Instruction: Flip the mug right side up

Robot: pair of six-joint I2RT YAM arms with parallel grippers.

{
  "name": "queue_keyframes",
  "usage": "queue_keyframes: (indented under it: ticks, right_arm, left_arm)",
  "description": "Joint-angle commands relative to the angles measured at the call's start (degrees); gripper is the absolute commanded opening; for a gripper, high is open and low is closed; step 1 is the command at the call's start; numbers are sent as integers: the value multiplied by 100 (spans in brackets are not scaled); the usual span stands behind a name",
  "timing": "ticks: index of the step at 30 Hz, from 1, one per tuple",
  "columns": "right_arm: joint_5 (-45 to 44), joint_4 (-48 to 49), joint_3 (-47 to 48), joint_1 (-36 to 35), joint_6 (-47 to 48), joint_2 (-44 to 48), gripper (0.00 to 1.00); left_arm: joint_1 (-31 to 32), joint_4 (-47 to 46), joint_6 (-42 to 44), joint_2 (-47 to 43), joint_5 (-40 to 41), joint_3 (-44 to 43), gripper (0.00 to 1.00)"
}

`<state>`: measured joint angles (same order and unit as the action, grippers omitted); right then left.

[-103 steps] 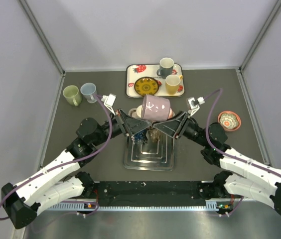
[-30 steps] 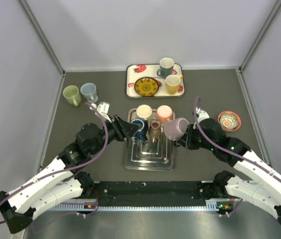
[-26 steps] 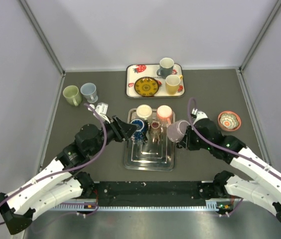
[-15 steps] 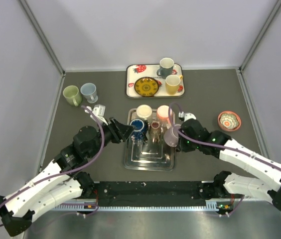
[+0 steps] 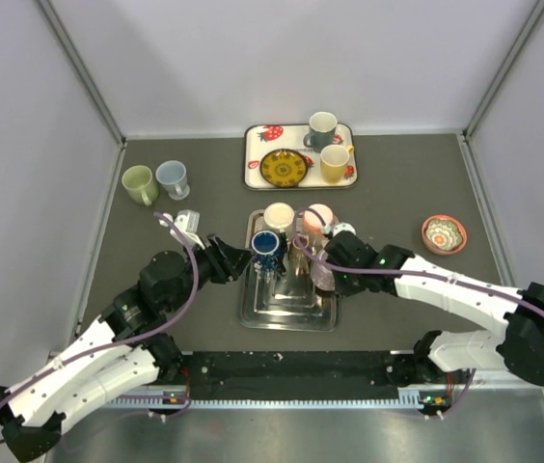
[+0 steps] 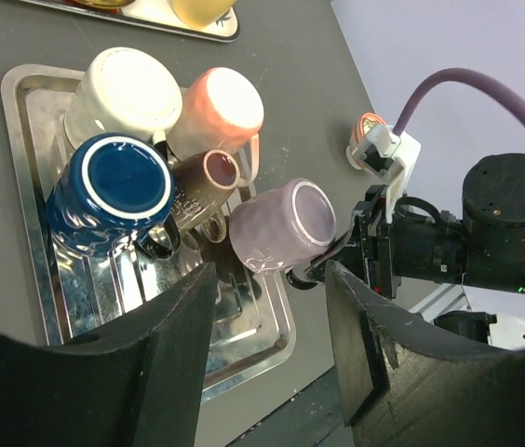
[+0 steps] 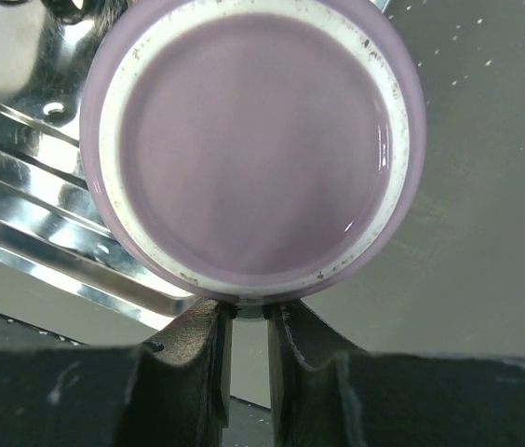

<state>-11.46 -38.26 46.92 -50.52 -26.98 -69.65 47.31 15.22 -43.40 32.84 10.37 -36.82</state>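
— The purple mug (image 7: 253, 140) is gripped by the right gripper (image 7: 246, 317) over the tray's (image 5: 286, 313) right edge, jaws nearly closed at its lower side.
— Its base is turned toward that wrist, mouth tipped down and away.
— A wrist roll is judged needed. The left gripper (image 5: 235, 258) is half open, empty, nearby.

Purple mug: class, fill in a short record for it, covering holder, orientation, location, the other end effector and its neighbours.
holder: right end effector, shut on the purple mug
orientation: tipped over, base showing, not yet right side up
location: at the right edge of the metal tray
left end effector: open, empty, apart from the mug
neighbours: blue mug, cream mug, pink mug and brown mug, crowded on the tray
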Motion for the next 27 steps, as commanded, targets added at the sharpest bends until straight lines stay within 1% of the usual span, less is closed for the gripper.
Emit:
queue_keyframes:
  ticks: [1,7,15,24,27]
  right_arm:
    - [-207,390,388,-160,123,-215,0]
    - [-321,477,441,-160,220,-602,0]
    - [-225,600,713,-204,343,-989,0]
    - [-119,600,626,-291,290,-1051,0]
    - [-119,600,626,-370,237,-1025,11]
  left_arm:
    - [-20,-46,103,-85,123,87,55]
    - [-29,51,156,-102,176,87,55]
    - [-20,156,209,-129,272,87,55]
    - [-20,280,288,-120,395,69,55]
    - [-20,288,297,-76,404,61,56]
